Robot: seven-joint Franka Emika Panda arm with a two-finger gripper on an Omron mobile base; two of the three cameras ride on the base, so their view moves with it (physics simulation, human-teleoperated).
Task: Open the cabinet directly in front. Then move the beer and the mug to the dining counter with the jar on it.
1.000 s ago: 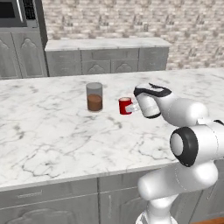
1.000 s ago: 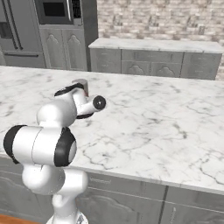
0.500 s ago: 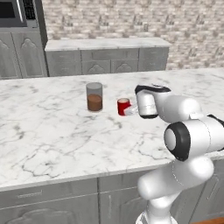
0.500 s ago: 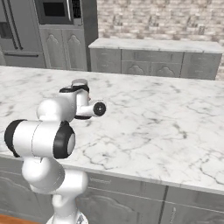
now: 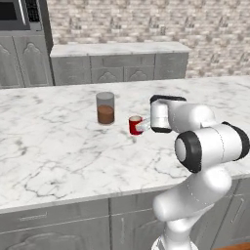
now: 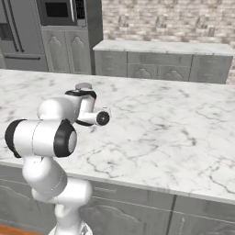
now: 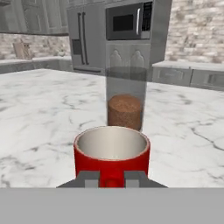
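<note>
The red mug [image 5: 135, 125] is held above the dining counter [image 5: 58, 151], just beside the jar [image 5: 105, 108] on the side nearer the arm — so the step in hand looks like the setting-down of the mug at its goal. The gripper [image 5: 142, 126] reaches in level from the side away from the jar; in the hand view its two dark tips [image 7: 89, 179] sit narrow and tight against the mug's near wall at the handle, so I judge it closed on the mug. The mug is upright, its long axis vertical, its open mouth facing up with the pale inside showing, and its base is still clear of the marble. The jar stands upright too, directly behind the mug as the hand looks. Next the mug needs to come down onto the marble, then the jaws need to spread clear of the mug and the hand to draw straight back away from the jar — without tipping the mug or nudging it into the glass.
</note>
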